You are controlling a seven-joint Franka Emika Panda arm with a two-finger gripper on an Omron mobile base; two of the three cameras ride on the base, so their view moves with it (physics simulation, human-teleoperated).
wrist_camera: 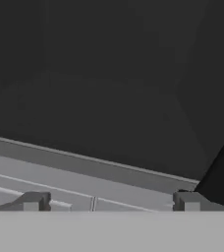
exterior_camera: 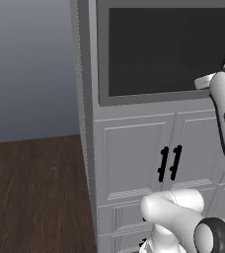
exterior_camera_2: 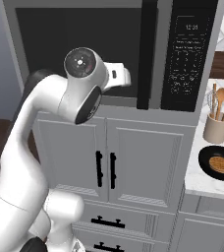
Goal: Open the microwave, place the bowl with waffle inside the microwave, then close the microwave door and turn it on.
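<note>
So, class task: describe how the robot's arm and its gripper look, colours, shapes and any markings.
The arm is made of smooth, glossy white rounded segments with dark grey to black joints between them. One joint ends in a round dark cap with a small light dot at its centre. The gripper has two small, blocky dark grey fingertips. No cables are visible.

A: The wide microwave door (exterior_camera_2: pixel 84 54) with its dark smoked glass is looking matt, its grey frame smooth like painted metal.

B: The grey panelled cabinet doors (exterior_camera_2: pixel 111 162) are showing a satin painted finish, with glossy black bar handles (exterior_camera_2: pixel 105 170).

A: The pale marble-patterned counter (exterior_camera_2: pixel 200 179) is looking polished, and the dark plank floor (exterior_camera: pixel 35 192) is reading as wood.
</note>
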